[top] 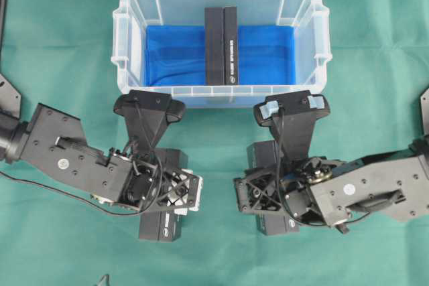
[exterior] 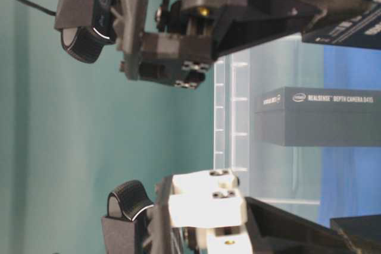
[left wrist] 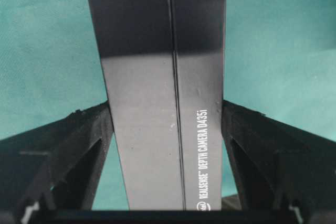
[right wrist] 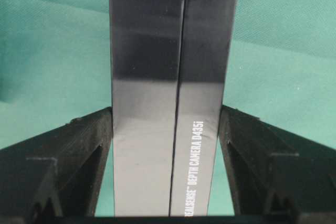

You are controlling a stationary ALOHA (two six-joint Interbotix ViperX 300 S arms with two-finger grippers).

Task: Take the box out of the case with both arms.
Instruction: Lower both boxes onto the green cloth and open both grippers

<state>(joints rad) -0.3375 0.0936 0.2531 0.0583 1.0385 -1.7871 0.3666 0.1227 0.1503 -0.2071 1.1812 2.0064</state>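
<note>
The case [top: 124, 38] is a clear bin with a blue liner at the far middle of the table. One black box [top: 222, 45] stands on edge inside it; it also shows in the table-level view [exterior: 315, 117]. My left gripper [top: 164, 193] is shut on a second black box [top: 159, 227] in front of the case, outside it. In the left wrist view this box [left wrist: 157, 77] fills the gap between both fingers [left wrist: 84, 145]. My right gripper [top: 275, 192] is shut on a third black box [top: 276, 224], also outside the case. In the right wrist view that box [right wrist: 168, 77] touches both fingers [right wrist: 252, 145].
Green cloth [top: 60, 45] covers the table around the case. The two arms lie close together in front of the case, with a narrow gap between the grippers. Black mounts show at the left edge [top: 8, 95] and right edge [top: 423, 108].
</note>
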